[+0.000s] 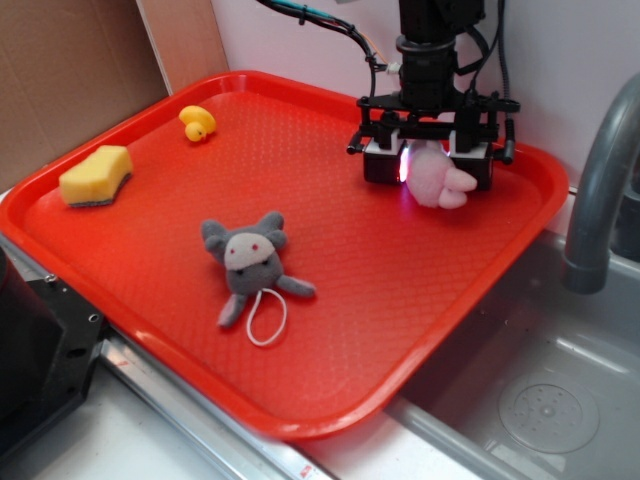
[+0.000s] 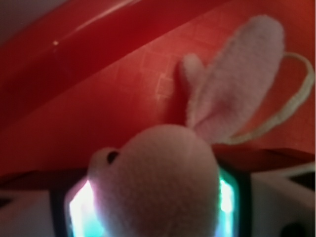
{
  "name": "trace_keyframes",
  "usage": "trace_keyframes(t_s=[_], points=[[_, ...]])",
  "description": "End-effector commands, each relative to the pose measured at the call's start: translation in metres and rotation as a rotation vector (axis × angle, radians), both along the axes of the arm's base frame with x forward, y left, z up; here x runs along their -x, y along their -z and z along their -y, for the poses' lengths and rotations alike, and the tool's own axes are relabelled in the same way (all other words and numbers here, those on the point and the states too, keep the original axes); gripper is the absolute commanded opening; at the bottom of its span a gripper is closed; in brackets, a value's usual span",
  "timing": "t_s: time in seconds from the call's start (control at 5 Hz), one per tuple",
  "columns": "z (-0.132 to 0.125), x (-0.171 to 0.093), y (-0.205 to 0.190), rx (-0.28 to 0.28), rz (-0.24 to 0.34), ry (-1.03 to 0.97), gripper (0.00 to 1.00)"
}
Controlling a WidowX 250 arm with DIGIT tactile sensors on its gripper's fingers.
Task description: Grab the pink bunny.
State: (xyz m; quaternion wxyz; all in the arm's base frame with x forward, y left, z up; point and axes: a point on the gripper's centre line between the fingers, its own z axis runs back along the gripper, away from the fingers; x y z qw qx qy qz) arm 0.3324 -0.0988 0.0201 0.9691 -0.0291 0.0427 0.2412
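The pink bunny (image 1: 438, 178) is a pale pink plush toy at the far right of the red tray (image 1: 330, 330). My gripper (image 1: 428, 160) is closing on it, one black finger on each side, with the ears hanging below. In the wrist view the pink bunny (image 2: 163, 182) sits between the glowing pads (image 2: 81, 212), not yet pressed on both sides. One long ear (image 2: 242, 84) sticks up with a whitish loop beside it. I cannot tell if the bunny still touches the tray.
A grey plush animal (image 1: 250, 260) with a white loop lies mid-tray. A yellow sponge (image 1: 96, 176) and a yellow duck (image 1: 197, 123) sit at the tray's left. A grey faucet (image 1: 600, 170) and sink (image 1: 540, 390) are to the right.
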Motion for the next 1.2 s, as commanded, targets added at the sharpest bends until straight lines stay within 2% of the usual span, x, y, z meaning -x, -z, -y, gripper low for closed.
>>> trace_keyframes(t_s=[0.0, 0.2, 0.4, 0.6, 0.8, 1.0], points=[[-0.050, 0.088, -0.107, -0.088, 0.185, 0.471, 0.00], [-0.097, 0.142, -0.157, -0.129, 0.208, 0.431, 0.00], [-0.145, 0.094, -0.150, -0.137, 0.208, 0.389, 0.00], [-0.178, 0.047, -0.159, -0.136, 0.250, 0.331, 0.00], [-0.182, 0.012, -0.150, -0.177, 0.242, 0.293, 0.00], [-0.176, 0.007, -0.132, -0.186, 0.166, 0.281, 0.00]])
